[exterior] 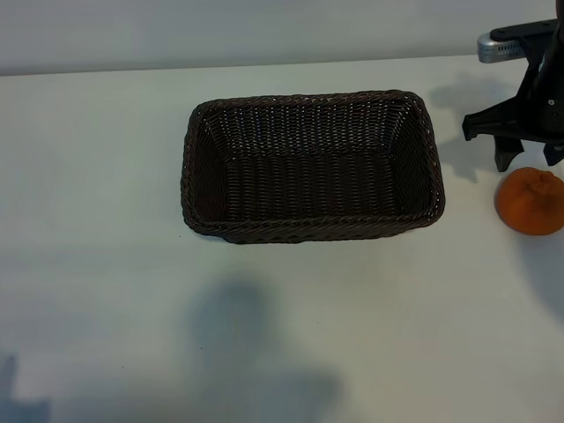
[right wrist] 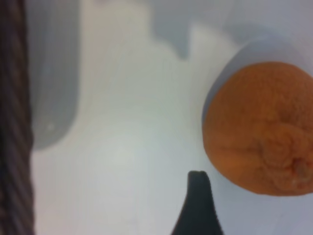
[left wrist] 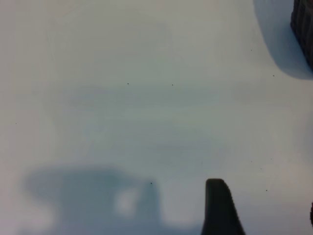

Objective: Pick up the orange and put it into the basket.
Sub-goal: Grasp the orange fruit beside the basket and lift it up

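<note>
Where the white worktop (exterior: 106, 176) meets the right edge of the exterior view, the orange (exterior: 530, 202) sits alone, bumpy stem end turned up, not lifted and outside the basket (exterior: 310, 229). The right gripper (exterior: 527, 159) is just behind and above it, pointing down, its black fingers spread apart with nothing between them; whether a fingertip touches the fruit cannot be told. In the right wrist view the orange (right wrist: 261, 129) lies just beside one dark fingertip (right wrist: 198, 205), on bare worktop, and the woven basket wall (right wrist: 14, 122) runs along the far edge of that picture, well apart from the fruit. A silver part of the right arm (exterior: 498, 46) shows at the top right corner of the exterior view.

The basket is dark brown wicker, rectangular, braided rim, in the middle of the worktop, left of the orange with a clear gap, nothing inside it.

The left gripper is out of the exterior view. In the left wrist view one of its dark fingers (left wrist: 220, 208) shows over plain worktop, a corner of the basket (left wrist: 303, 29) off at the far edge; gripper stands open, holding nothing.
</note>
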{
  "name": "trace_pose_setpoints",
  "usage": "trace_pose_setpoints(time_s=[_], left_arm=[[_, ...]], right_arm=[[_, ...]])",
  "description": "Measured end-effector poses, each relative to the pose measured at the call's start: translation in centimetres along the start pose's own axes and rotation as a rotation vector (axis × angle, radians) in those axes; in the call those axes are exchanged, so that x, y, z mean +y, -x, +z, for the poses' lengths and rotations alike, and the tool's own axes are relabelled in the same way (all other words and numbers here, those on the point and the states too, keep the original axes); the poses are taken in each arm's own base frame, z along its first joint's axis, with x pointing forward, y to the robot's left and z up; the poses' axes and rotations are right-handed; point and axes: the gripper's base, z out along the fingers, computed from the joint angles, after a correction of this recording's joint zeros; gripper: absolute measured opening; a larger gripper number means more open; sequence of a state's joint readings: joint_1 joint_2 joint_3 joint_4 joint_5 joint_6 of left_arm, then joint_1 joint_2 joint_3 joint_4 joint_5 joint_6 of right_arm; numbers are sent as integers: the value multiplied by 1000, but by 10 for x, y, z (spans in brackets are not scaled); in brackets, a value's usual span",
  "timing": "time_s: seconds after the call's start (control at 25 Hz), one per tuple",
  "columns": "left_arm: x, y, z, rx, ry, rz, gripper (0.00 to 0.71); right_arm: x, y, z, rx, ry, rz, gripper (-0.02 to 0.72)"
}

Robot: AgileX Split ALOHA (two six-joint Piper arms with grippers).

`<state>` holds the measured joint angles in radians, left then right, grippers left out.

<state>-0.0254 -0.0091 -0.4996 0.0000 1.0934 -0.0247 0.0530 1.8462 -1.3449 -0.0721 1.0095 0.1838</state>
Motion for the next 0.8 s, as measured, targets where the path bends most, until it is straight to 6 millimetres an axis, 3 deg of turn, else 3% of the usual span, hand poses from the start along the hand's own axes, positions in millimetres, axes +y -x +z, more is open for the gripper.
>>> trace_pose_setpoints(time_s=[0.32, 0.8], left_arm=[[0, 0, 0, 0, 0, 0, 448], [0, 0, 0, 0, 0, 0, 448]], right_arm=[[-25, 3, 21, 51, -14, 81, 538], [-28, 1, 36, -10, 8, 100, 538]])
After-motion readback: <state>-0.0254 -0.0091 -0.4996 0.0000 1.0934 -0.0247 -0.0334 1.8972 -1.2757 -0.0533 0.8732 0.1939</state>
